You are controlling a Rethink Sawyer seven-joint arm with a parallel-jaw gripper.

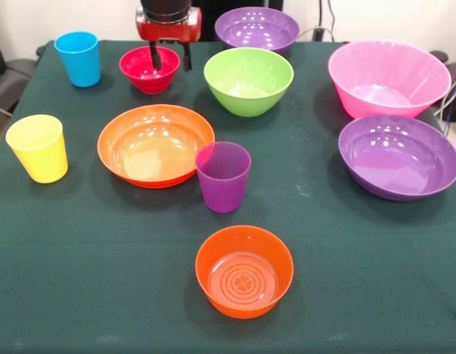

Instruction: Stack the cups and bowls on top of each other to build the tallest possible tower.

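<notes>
At table's far edge | claw [171,57] open, straddling red bowl [149,69] rim

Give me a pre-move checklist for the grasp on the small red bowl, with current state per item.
1. Gripper open: ok, two fingers spread apart.
2. Fingers straddle the rim of the small red bowl: ok; one finger inside, the other outside its right rim.
3. Red bowl upright and apart from the blue cup and lime green bowl: ok.
4. Finger contact with the rim: cannot tell.
5. Tower started: not ok, every cup and bowl sits alone on the table.
6. Wide base free: ok, wide orange bowl holds nothing.
</notes>
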